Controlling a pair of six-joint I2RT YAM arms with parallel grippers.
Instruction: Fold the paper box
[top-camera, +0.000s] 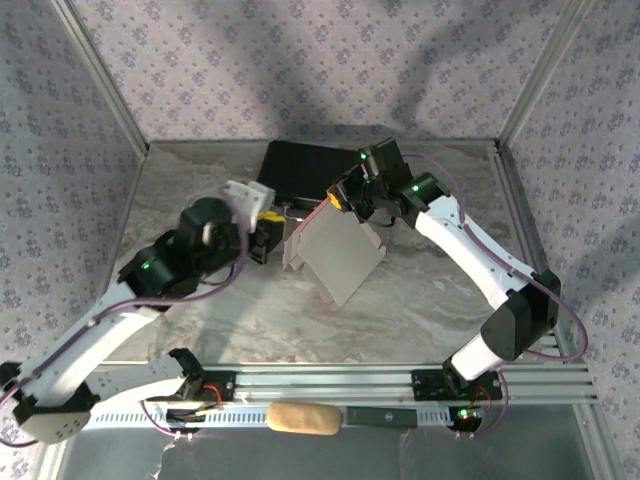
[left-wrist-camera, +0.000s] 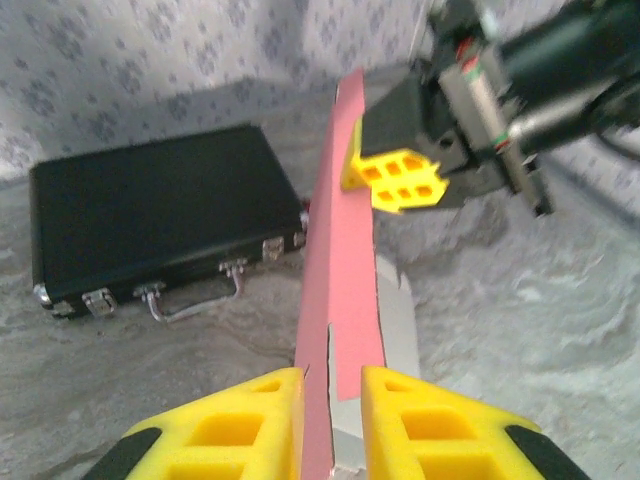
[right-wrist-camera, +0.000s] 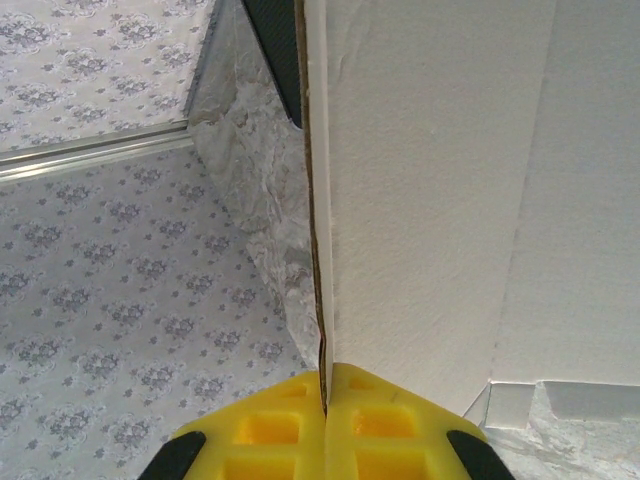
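The paper box (top-camera: 335, 255) stands half raised on the marble table, its pale inner face turned up and toward the arms. My right gripper (top-camera: 340, 197) is shut on its top edge; in the right wrist view the yellow fingers (right-wrist-camera: 290, 430) press together on the card's edge (right-wrist-camera: 318, 250). In the left wrist view the pink card (left-wrist-camera: 340, 260) runs edge-on up beyond my left gripper's (left-wrist-camera: 332, 385) fingers, which stand apart, still short of it. That gripper (top-camera: 265, 238) is near the box's left end. My right gripper (left-wrist-camera: 365, 170) shows pinching the far end.
A black hard case (top-camera: 300, 165) with metal latches (left-wrist-camera: 160, 215) lies flat behind the box, close to both grippers. Patterned walls and metal posts close in the table on three sides. A tan pad (top-camera: 303, 418) rests on the near rail.
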